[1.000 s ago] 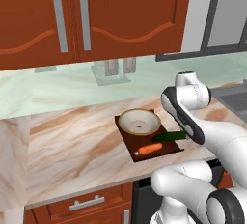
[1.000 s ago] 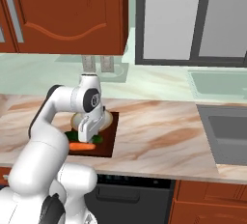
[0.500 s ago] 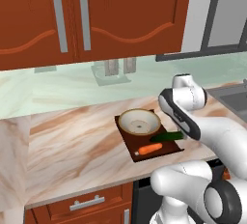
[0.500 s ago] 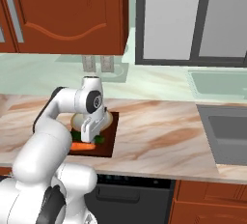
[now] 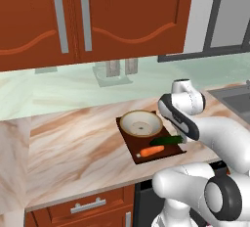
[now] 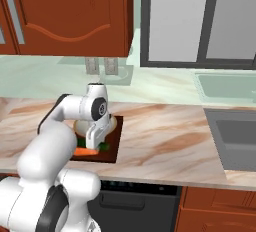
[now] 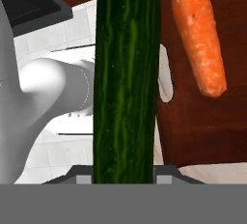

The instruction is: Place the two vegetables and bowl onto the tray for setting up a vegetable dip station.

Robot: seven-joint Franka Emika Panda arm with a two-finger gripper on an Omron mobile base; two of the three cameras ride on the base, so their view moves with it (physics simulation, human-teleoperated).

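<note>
The dark brown tray (image 5: 131, 142) lies on the counter with the tan bowl (image 5: 140, 124) on its far half. On its near half lies the orange carrot (image 5: 152, 150). Just beside the carrot, at the tray's right edge, my gripper (image 5: 181, 141) is shut on the dark green cucumber (image 5: 167, 141). In the hand view the cucumber (image 7: 126, 83) runs straight up between my fingers, with the carrot (image 7: 198, 39) to its right on the tray (image 7: 193, 126). From the right, my hand hides much of the bowl (image 6: 113, 122); the carrot (image 6: 86, 151) and tray (image 6: 113, 149) show below it.
Marble counter (image 5: 73, 147) stretches left of the tray. A sink (image 6: 235, 136) lies at the right end. Small fittings are mounted on the back wall under red-brown cabinets (image 5: 97, 15). The counter's front edge runs just below the tray.
My hand has sunk slightly toward the tray with the cucumber still in its grip. Bowl, carrot and tray have not moved.
</note>
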